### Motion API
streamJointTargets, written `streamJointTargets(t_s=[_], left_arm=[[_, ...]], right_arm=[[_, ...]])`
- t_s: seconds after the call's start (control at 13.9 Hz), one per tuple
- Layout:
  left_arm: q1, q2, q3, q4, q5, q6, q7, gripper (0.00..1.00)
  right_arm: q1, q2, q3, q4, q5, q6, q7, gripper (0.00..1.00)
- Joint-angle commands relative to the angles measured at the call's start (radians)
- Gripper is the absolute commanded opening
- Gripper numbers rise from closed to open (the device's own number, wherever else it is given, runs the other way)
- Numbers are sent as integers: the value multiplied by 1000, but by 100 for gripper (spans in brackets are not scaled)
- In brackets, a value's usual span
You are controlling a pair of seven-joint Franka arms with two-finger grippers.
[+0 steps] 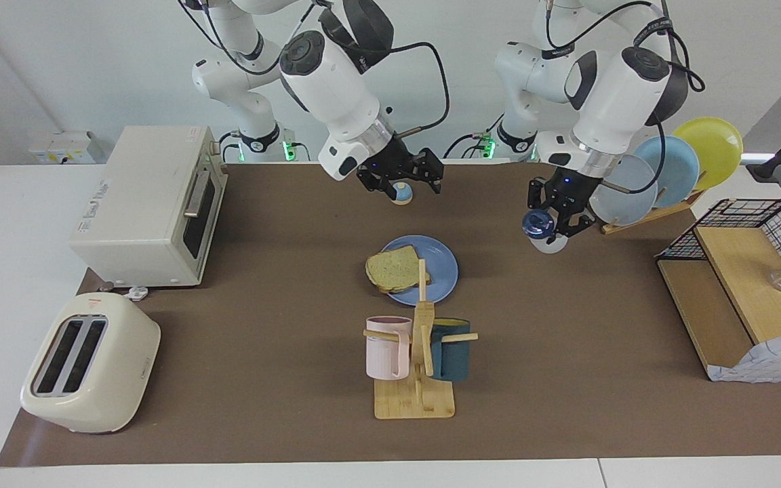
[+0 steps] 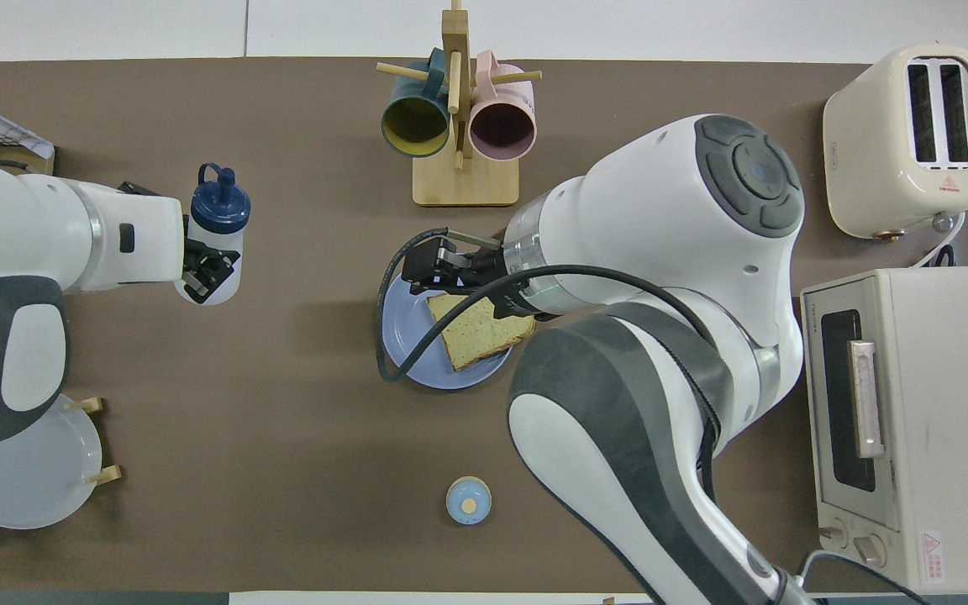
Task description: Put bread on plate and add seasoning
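One slice of bread (image 1: 391, 269), speckled, brown-crusted: lies flat on the blue plate (image 1: 441, 271) at mid-table, overhanging the rim toward the right arm's end. First half of the task reads as done.

Seasoning (image 1: 541, 227), whitish bottle with navy cap: off the table, pinched at its body between the fingers of the left gripper (image 1: 562, 207), over bare mat toward the left arm's end and well apart from the plate. No seasoning added yet, as far as can be judged; carrying it over the bread and dispensing are left.

Right gripper (image 1: 401, 177): raised, fingers spread, holding nothing.

Mug tree (image 1: 417, 366): farther from the robots than the plate.

Writing: "ROBOTIQ" expected on grippers, unreadable. Toaster (image 2: 908, 139) bears a red warning triangle; oven (image 2: 912, 424) a red label, text illegible.
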Motion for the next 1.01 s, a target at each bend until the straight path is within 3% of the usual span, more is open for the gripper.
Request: streamJointTargets(t_s=[0.0, 0.29, 0.72, 0.93], left_arm=[[-14, -48, -28, -22, 22, -82, 85, 0], [-14, -79, -45, -26, 20, -170, 202, 0], [-17, -114, -79, -47, 19, -239, 228, 0], [-29, -123, -79, -58, 16, -242, 237, 0]], right_arm=[[-6, -5, 7, 38, 43, -8, 50, 96], [34, -15, 11, 44, 41, 47, 101, 70], [125, -3, 13, 41, 35, 246, 198, 66], [126, -3, 11, 29, 26, 253, 192, 53]])
